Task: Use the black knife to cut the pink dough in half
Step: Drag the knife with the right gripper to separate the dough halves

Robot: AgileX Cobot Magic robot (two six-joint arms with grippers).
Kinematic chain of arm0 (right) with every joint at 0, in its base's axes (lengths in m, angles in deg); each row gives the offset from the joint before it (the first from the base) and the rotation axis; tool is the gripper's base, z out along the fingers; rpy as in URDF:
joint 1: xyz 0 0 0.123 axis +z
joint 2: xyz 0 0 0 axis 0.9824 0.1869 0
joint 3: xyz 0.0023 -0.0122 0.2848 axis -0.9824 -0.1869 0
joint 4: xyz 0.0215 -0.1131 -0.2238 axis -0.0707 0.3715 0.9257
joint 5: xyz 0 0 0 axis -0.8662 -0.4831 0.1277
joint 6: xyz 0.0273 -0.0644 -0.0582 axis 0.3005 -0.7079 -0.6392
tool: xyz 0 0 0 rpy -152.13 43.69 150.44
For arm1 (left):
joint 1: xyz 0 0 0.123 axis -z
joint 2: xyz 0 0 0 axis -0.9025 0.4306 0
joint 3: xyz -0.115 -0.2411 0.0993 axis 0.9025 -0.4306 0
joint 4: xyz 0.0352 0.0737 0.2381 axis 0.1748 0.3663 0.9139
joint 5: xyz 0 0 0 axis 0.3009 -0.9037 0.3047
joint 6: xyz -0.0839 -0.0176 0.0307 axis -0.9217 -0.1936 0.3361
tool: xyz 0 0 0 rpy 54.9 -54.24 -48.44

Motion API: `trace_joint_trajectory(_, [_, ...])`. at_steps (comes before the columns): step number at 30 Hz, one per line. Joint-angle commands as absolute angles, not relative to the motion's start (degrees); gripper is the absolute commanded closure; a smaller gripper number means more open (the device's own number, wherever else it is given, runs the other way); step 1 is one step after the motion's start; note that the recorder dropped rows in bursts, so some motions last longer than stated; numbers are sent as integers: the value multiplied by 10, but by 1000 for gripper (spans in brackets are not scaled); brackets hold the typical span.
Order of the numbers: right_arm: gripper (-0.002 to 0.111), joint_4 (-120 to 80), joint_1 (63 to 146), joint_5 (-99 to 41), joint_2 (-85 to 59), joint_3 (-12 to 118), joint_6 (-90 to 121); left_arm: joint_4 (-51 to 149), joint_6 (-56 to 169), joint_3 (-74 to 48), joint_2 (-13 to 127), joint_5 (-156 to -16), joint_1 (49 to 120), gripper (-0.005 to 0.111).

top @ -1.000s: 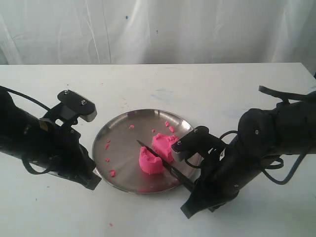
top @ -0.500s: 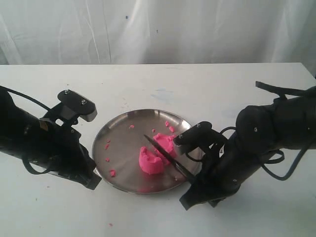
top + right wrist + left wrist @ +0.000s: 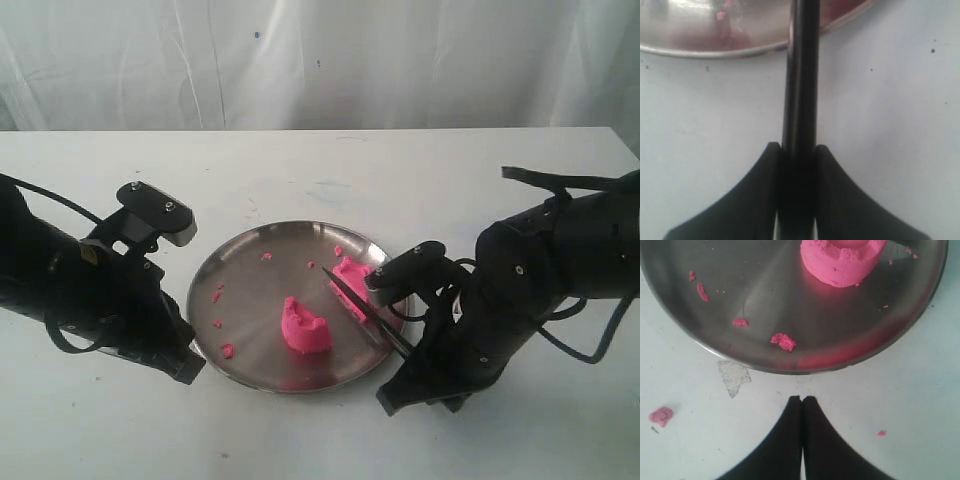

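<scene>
The pink dough lies in two chunks on the round steel plate (image 3: 240,270): one near the middle (image 3: 304,328), the other (image 3: 352,277) toward the plate's right side. The black knife (image 3: 362,313) slants between them, its tip pointing up-left, pressed against the right chunk. My right gripper (image 3: 799,149) is shut on the knife's black handle (image 3: 800,90), just off the plate's rim. My left gripper (image 3: 802,399) is shut and holds nothing, resting over the table by the plate's rim, with the middle chunk (image 3: 840,260) across the plate from it.
Small pink crumbs (image 3: 228,350) dot the plate's left part, and others (image 3: 661,416) lie on the white table. A torn scrap of tape (image 3: 733,377) sticks to the table by the rim. A white curtain (image 3: 320,60) hangs behind.
The knife has swept to the right, pushing the right pink chunk away from the other toward the plate's right side. The right arm shifted right with it. The left arm stayed still.
</scene>
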State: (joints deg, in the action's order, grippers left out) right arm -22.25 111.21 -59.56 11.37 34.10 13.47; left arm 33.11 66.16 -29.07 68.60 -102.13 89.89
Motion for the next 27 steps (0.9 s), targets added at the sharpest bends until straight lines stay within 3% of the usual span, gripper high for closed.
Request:
trace_joint_trajectory(1, [108,-244,1112,-582,112,343,139,321,659,-295,681,-1026,898,107])
trace_joint_trajectory(15, [108,-309,1114,-580,112,343,101,321,659,-295,681,-1024,898,107])
trace_joint_trajectory(27, [108,-362,1172,-587,112,343,-20,321,659,-295,681,-1023,898,107])
